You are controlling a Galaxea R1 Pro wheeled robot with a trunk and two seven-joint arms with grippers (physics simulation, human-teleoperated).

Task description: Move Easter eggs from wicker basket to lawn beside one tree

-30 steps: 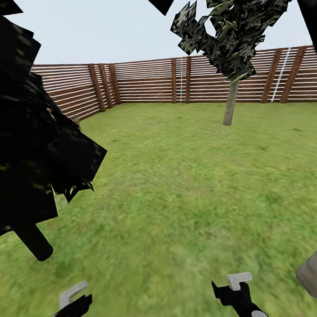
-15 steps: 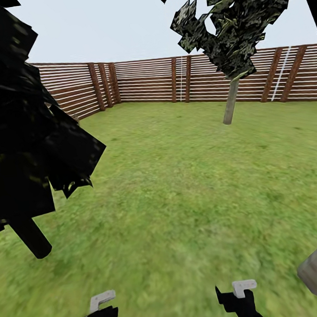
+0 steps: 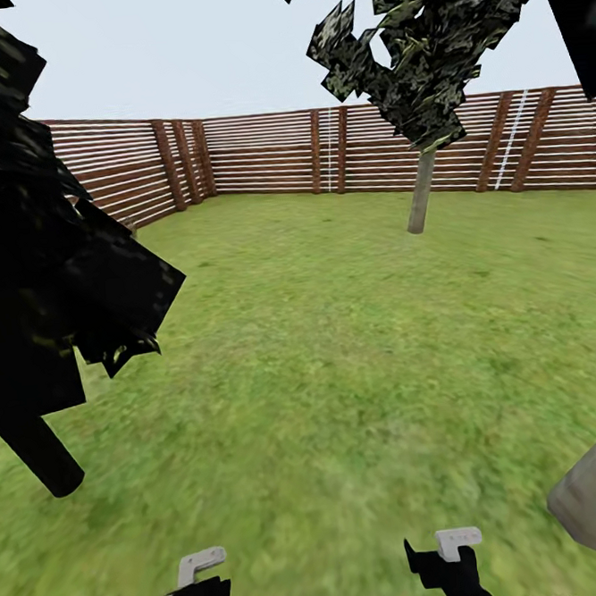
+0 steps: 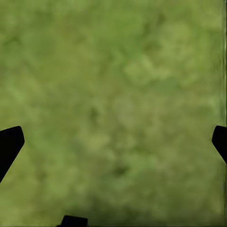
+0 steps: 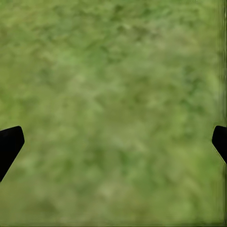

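A wide green lawn stretches to a brown slatted fence. A slim-trunked tree stands ahead to the right, well apart from the robot. Both the left gripper and right gripper hang over bare grass, jaws spread wide, holding nothing.

Swung the camera a touch toward 3 o'clock, sliding tree and fence toward 9; brought left gripper inward toward right gripper.
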